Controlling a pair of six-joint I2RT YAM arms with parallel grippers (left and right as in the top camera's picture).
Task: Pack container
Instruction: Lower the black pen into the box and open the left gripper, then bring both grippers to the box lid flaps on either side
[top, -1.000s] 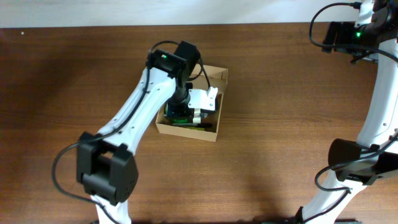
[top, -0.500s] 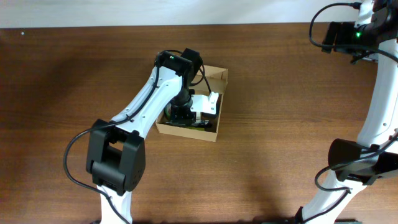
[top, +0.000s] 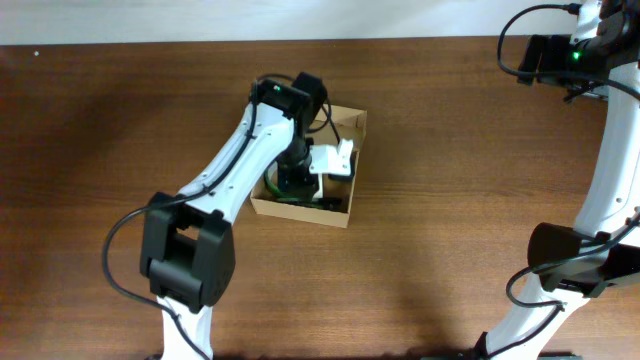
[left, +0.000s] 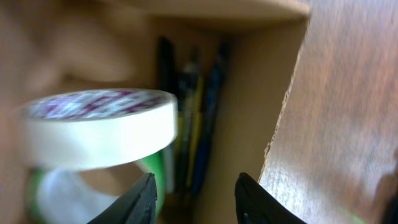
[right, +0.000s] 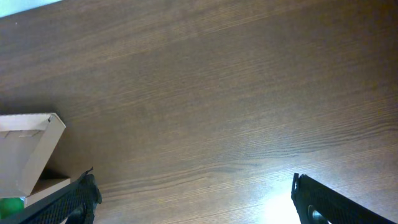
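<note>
The container (top: 300, 211) is an open tan cardboard box on the brown table, with its flap lid (top: 350, 122) up at the far side. My left gripper (top: 295, 180) reaches down inside it. In the left wrist view its jaws (left: 196, 199) are open and empty, beside a white tape roll (left: 99, 127) standing on edge next to a green tape roll (left: 157, 171), with several pens (left: 189, 124) along the box wall (left: 249, 99). My right gripper (right: 199, 199) is open wide and empty, high over bare table at the far right (top: 545, 57). The box corner (right: 28, 146) shows at its lower left.
The brown wooden table (top: 450, 230) spreads around the box. A pale wall strip (top: 300, 18) runs along the table's far edge. The right arm's base (top: 570, 265) stands at the near right, and the left arm's base (top: 180, 270) at the near left.
The left arm has swung closer over the box, and its gripper has moved slightly lower inside it. The right arm has not moved.
</note>
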